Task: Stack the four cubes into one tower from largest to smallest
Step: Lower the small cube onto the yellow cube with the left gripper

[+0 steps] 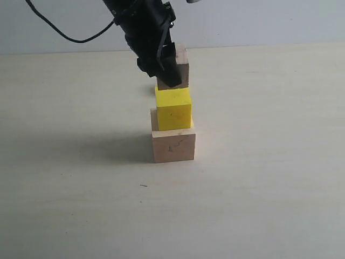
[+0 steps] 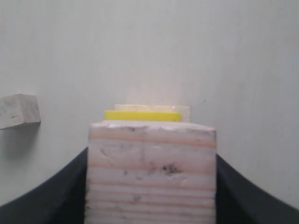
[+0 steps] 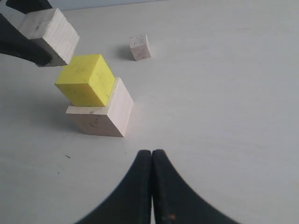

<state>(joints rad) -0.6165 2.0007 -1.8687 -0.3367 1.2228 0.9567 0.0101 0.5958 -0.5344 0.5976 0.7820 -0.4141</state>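
The large pale wooden cube (image 1: 173, 147) sits on the table with the yellow cube (image 1: 173, 108) on top of it, set toward the back and slightly turned. My left gripper (image 1: 170, 69) is shut on a small bare wooden cube (image 1: 182, 63) right over the yellow cube; I cannot tell whether they touch. In the left wrist view this small cube (image 2: 152, 158) fills the space between the jaws, with the yellow cube (image 2: 142, 115) below. The tiniest cube (image 3: 140, 47) lies alone on the table beyond the stack. My right gripper (image 3: 152, 156) is shut and empty, high in front of the stack.
The light tabletop (image 1: 269, 162) stretches around the stack. A black cable (image 1: 70, 35) hangs from the left arm at the back. A small dark fleck (image 1: 143, 185) lies on the table in front of the large cube.
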